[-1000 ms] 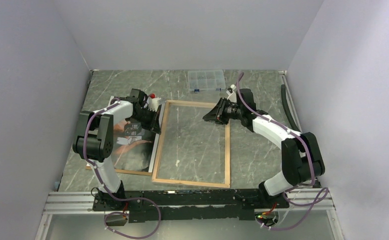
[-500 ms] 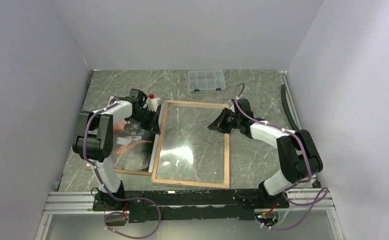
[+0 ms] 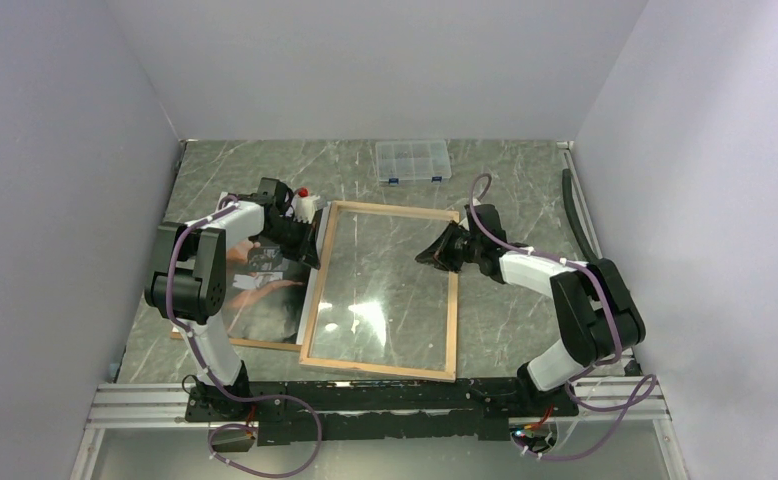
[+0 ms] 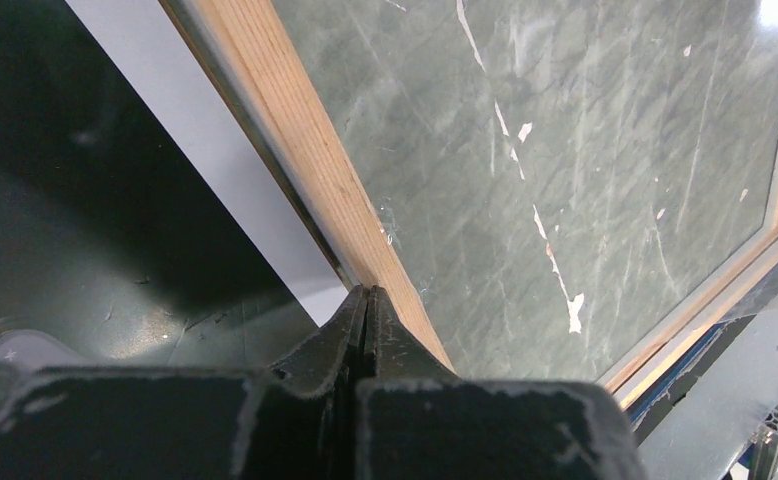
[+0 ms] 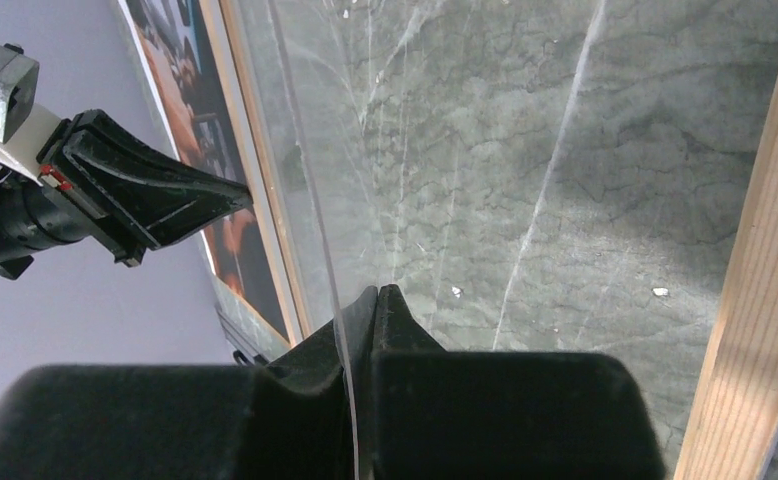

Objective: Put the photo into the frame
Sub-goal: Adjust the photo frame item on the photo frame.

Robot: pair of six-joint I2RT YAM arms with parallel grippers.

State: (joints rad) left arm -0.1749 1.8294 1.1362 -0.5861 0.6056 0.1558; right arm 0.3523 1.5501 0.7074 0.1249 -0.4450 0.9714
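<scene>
**A:** What do we see at centre left?

**B:** The photo (image 3: 268, 305) lies picture side up on the table (image 3: 525, 180), partly under the left arm. A brown backing board (image 3: 235, 343) shows along its lower edge. Its right side is just beside the frame (image 3: 375, 365).

**A:** And the left gripper (image 4: 366, 299)?

**B:** We see its jaws pressed together with nothing visible between them. The tips are against the upper part of the frame's left rail.

**A:** Where does the frame lie?

**B:** In the middle of the picture, wood side up and turned slightly. The marble shows through its clear pane (image 3: 380, 285).

**A:** And at centre right?

**B:** The right gripper (image 5: 375, 293) sits just inside the right rail. Its jaws are closed on the pane's thin edge, which we see running between the fingers in the wrist view.
</scene>
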